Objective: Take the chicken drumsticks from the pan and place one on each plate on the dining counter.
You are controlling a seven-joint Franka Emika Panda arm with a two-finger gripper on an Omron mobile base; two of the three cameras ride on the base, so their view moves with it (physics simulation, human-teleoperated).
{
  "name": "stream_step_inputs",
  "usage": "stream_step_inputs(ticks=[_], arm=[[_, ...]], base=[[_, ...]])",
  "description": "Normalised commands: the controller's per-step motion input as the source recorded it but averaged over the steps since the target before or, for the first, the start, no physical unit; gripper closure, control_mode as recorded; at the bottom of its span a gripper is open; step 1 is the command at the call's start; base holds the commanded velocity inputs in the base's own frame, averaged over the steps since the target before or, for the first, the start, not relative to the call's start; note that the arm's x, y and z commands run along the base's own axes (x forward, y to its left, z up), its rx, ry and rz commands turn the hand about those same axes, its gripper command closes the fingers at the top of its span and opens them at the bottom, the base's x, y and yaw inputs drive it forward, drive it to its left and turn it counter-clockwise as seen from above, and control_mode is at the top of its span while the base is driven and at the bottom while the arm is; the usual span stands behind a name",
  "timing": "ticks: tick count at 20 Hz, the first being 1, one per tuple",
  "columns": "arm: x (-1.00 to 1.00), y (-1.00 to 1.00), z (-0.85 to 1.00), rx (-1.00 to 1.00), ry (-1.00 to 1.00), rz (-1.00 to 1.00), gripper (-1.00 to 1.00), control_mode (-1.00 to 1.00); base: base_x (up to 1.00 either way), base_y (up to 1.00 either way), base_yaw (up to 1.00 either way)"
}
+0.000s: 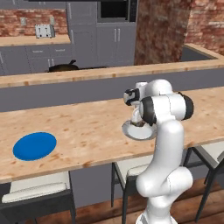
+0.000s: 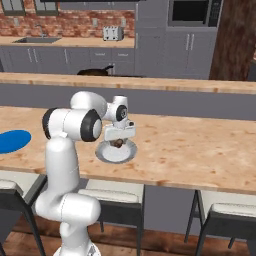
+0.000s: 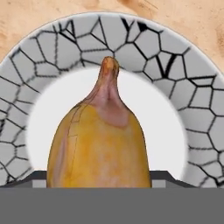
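**Inspector:** What is recorded, from the largest item down?

**Recorder:** The dining counter (image 1: pixel 87 127) is seen to run across the base views, its wood-grain top bare apart from two plates. The white arm (image 1: pixel 168 144) is bent forward over its near edge. On the worktop behind the counter, a dark round pan (image 1: pixel 63 68) is made out, but its contents cannot be judged.

**Inspector:** And the plates?

**Recorder:** The blue plate (image 1: pixel 35 145) is noted lying flat towards the left end of the counter, near the front edge, with nothing on it. The whitish plate (image 2: pixel 102 152), its grey rim patterned with cracks, is found well apart from it, by the front edge and directly under the hand.

**Inspector:** Where is the task item located?

**Recorder:** One golden-orange chicken drumstick (image 3: pixel 100 144) is seen over the white centre of that whitish plate, its narrow bone end pointed away from the hand. Contact with the plate cannot be confirmed.

**Inspector:** State of the hand?

**Recorder:** The gripper (image 2: pixel 119 140) is held low over the plate, pointing down. Its finger tips (image 3: pixel 39 176) are seen flanking the drumstick's thick end closely. Whether the piece is clamped or already let go cannot be determined.
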Motion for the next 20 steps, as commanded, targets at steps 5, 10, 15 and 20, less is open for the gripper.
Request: stream_step_inputs(ticks=[5, 10, 15, 20], arm=[[-0.43, 0.37, 0.01, -0.11, -0.29, -0.12, -1.0, -1.0], [-0.17, 0.25, 0.07, -0.1, -0.33, -0.19, -1.0, -1.0], [-0.26, -0.01, 0.37, -0.04, -0.31, -0.04, -1.0, -1.0], [-0.52, -0.44, 0.31, 0.02, -0.33, 0.0, -1.0, -1.0]], base=[[0.0, 0.0, 0.0], [0.0, 0.0, 0.0], [0.0, 0.0, 0.0], [0.0, 0.0, 0.0]])
